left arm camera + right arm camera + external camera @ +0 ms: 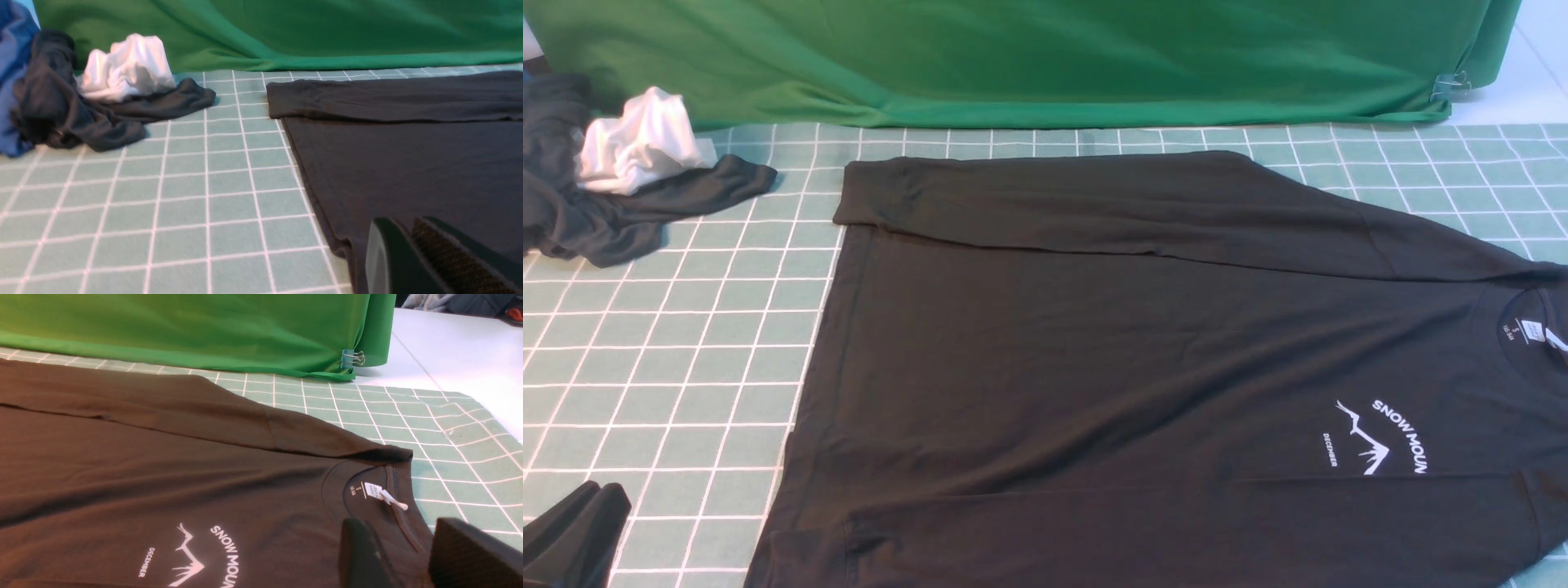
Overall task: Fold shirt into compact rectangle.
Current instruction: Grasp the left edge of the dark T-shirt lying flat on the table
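- The shirt point(1094, 367) is spread flat on the mat point(686, 367), long axis left to right: hem left, collar right.
- The left gripper point(402, 232), closed and empty, is poised at the hem; the right gripper point(402, 535), part open and empty, at the collar.

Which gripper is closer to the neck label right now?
Right. The right gripper is at the collar, just beside the neck label; the left gripper is over the hem at the far end of the shirt.
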